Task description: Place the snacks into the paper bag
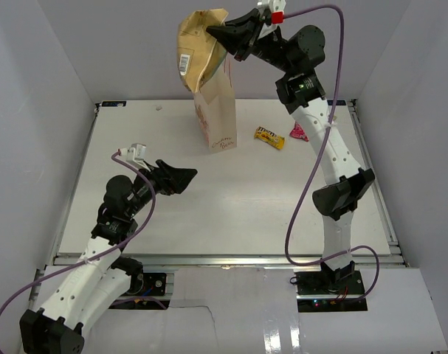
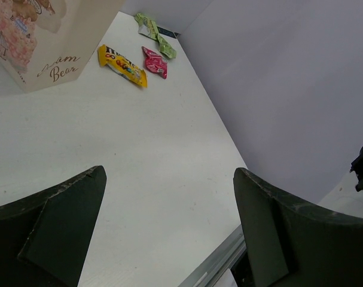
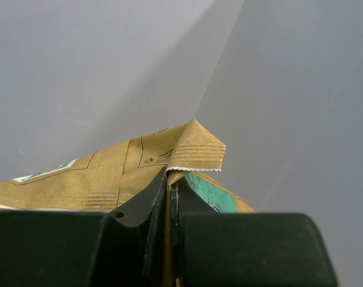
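Pinching the crinkly, likely light chip bag (image 1: 198,51) by its crimped seam, the right end effector (image 3: 168,194) seemed secure; the left end effector (image 1: 188,175) gaped wide.

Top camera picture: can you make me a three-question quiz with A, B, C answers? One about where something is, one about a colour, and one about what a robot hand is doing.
1. Where is the chip bag?
A lying flat
B held up at the top of the paper bag
C on the floor

2. What colour is the candy packet nearest the paper bag?
A yellow
B blue
C white

3. How is the left gripper?
A shut on candy
B shut on a handle
C open, empty

Answers:
1 B, the right gripper pinches it up there.
2 A, its wrapper shows yellow beside the bag.
3 C, its fingers stand wide apart with nothing between.
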